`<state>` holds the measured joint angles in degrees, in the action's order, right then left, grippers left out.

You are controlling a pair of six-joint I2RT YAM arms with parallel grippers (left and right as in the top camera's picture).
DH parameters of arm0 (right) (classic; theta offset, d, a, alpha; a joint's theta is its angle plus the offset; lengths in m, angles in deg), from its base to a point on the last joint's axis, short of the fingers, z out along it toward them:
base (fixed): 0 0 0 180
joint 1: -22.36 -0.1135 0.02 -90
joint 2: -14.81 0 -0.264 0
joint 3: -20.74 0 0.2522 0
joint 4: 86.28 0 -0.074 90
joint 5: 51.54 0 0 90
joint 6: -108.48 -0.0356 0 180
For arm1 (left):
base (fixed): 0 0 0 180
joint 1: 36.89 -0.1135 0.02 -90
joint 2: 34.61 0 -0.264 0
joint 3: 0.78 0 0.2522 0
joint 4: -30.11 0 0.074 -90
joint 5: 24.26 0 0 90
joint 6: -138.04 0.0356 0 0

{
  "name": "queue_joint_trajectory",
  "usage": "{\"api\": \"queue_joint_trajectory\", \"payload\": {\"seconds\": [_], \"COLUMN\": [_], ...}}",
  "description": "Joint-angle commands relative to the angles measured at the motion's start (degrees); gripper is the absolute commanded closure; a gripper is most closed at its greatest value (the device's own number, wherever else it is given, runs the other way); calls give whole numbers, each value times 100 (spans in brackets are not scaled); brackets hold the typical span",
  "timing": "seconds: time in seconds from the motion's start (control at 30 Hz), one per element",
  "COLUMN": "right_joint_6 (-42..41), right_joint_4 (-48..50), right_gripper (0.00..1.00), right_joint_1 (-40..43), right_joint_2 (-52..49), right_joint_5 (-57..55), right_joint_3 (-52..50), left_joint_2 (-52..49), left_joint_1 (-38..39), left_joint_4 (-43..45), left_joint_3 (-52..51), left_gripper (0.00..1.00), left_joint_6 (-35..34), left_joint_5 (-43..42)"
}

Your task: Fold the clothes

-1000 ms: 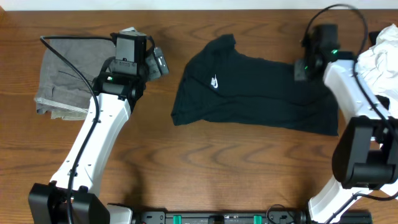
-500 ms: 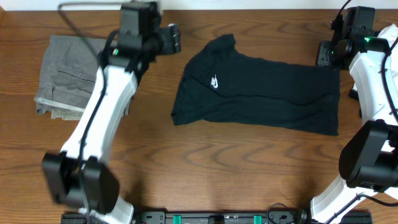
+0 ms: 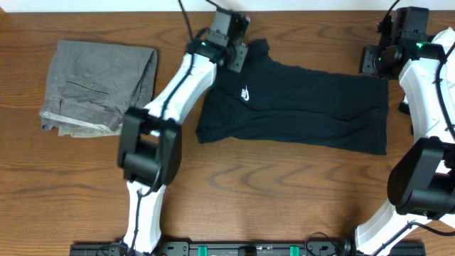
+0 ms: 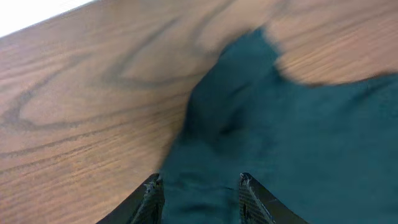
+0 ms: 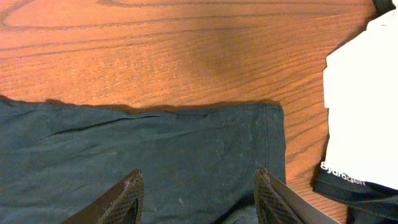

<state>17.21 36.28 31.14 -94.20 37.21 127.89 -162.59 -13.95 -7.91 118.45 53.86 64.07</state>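
Black T-shirt (image 3: 298,107) folded in half lengthwise; grey trousers (image 3: 96,85) folded, far left.
Shirt lies half-folded mid-table. Left gripper (image 4: 200,190) parted over its top-left corner, contact unclear in blur. Right gripper (image 5: 199,193) parted over the hem corner, empty. White garment (image 5: 364,106) unfolded at right.

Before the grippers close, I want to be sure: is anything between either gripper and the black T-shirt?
Nothing visible. The left gripper is over the sleeve end of the black T-shirt, the right gripper over its hem corner; the white garment lies beside, not between.
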Motion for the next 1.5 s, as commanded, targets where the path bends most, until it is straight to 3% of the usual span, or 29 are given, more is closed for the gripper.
{"api": "queue_joint_trajectory", "payload": {"seconds": [0.0, 0.17, 0.47, 1.2, 1.27, 1.47], "right_joint_6": [-35, -37, -35, -37, -37, -35], "right_joint_4": [-4, -7, -2, -9, -9, -28], "right_gripper": [45, 45, 46, 46, 46, 46], "right_joint_1": [17, 17, 22, 22, 22, 22], "right_joint_2": [13, 13, 13, 13, 13, 13], "right_joint_5": [20, 20, -24, -24, -22, -24], "right_joint_3": [57, 50, -57, -68, -68, -70], "left_joint_2": [-245, -638, -909, -1397, -1401, -1399], "left_joint_1": [-105, -105, -105, -127, -140, -188], "left_joint_4": [247, 708, 1298, 1729, 1731, 1628], "left_joint_3": [63, 63, 63, 61, 61, 61], "left_gripper": [60, 59, 46, 46, 47, 48], "left_joint_6": [341, 476, 463, 466, 466, 407], "left_joint_5": [474, 472, 2, -63, 52, 1438]}}
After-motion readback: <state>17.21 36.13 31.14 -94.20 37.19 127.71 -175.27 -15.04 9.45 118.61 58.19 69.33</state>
